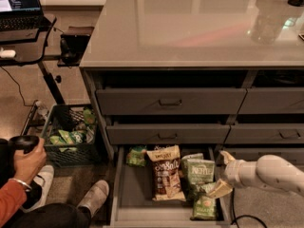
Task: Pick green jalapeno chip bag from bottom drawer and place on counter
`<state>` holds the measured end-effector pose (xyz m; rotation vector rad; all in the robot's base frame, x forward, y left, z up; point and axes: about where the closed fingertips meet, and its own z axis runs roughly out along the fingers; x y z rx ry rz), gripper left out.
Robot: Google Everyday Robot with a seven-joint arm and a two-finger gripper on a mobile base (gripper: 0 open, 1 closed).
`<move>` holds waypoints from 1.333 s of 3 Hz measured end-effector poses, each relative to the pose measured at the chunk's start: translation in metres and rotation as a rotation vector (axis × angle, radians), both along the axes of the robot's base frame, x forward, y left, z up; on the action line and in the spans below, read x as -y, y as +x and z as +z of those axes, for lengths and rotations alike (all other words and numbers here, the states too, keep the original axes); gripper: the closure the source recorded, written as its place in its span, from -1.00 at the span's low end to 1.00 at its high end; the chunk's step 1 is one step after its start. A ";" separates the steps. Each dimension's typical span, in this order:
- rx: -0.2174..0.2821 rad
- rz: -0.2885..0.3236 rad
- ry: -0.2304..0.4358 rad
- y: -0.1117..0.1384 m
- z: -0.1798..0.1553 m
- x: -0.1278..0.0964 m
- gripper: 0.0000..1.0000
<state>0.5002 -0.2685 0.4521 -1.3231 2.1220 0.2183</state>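
The bottom drawer (124, 184) is pulled out under the counter (190, 27). The green jalapeno chip bag (204, 207) lies flat at the drawer's front right corner. My gripper (223, 173) is at the drawer's right side, just above and to the right of that bag. It is open, with one fingertip (226, 156) up and the other (220, 190) over the bag's upper right corner. It holds nothing. A green Kettle bag (199, 171) and a taller brown bag (165, 172) lie to the left.
A small green bag (137, 156) lies at the drawer's back left. Shut drawers with bar handles (170, 101) are above. A crate of bags (69, 136) stands on the floor at left. A person's hand with a controller (23, 152) and feet (95, 197) are at lower left.
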 end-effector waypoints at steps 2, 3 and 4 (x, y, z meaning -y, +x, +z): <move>-0.049 -0.027 0.080 0.017 -0.129 0.037 -1.00; -0.049 -0.027 0.080 0.017 -0.129 0.037 -1.00; -0.061 -0.030 0.114 0.013 -0.150 0.030 -1.00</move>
